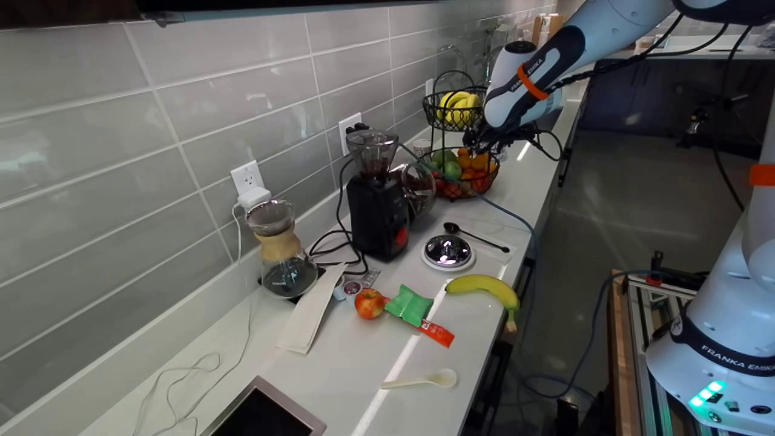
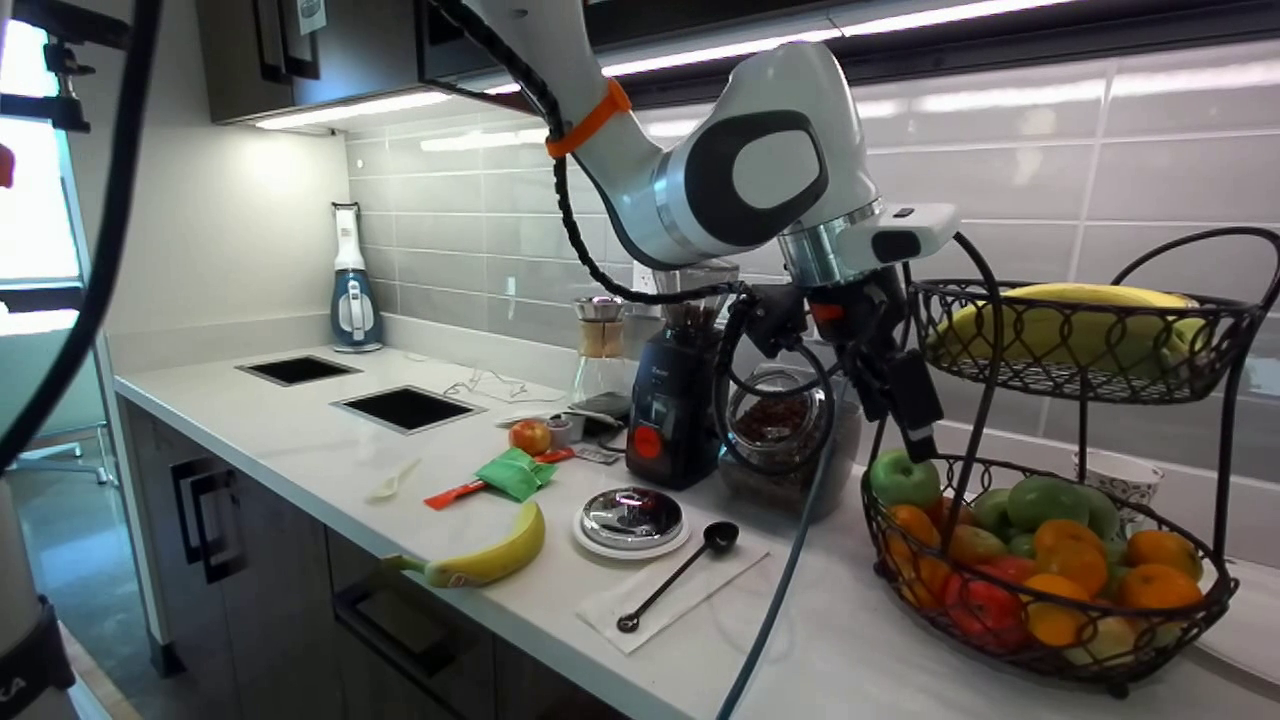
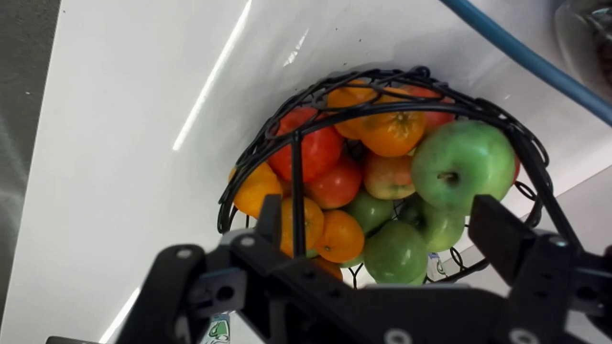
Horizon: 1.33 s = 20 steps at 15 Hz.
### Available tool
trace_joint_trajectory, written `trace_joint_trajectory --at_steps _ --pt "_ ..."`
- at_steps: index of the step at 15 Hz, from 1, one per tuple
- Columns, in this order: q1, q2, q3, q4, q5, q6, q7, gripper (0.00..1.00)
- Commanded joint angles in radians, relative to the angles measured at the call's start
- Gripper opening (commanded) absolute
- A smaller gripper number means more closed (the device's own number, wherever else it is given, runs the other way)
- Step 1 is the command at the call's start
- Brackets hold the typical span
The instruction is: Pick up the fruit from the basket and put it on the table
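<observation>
With the empty end effector spread wide, a probably light, bruisable orange is best gripped across its middle.

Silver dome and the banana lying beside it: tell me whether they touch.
Apart. In an exterior view, a strip of white countertop shows between the banana and the white-rimmed silver dome.

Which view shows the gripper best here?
The wrist view: the gripper is close up there, its jaws plainly apart. Both exterior views show it smaller and dark, the gap between its jaws hard to make out.
</observation>
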<state>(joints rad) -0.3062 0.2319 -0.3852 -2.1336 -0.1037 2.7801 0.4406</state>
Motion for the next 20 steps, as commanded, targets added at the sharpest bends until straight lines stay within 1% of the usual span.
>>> trace_joint_trajectory --at_steps 1,4,6,7,17,20 --pt "0.017 0.005 -0.017 0.002 0.015 0.001 -0.013 1.00" --pt "0.018 -0.002 -0.017 0.003 0.014 0.000 -0.012 1.00" --pt "0.035 0.055 -0.045 0.025 -0.026 0.055 0.044 1.00" --pt "0.026 0.068 -0.033 0.032 0.001 0.037 0.003 1.00" --pt "-0.042 0.171 0.057 0.124 0.149 -0.042 -0.237 1.00" --pt "-0.053 0.205 0.063 0.153 0.161 -0.017 -0.277 1.00"
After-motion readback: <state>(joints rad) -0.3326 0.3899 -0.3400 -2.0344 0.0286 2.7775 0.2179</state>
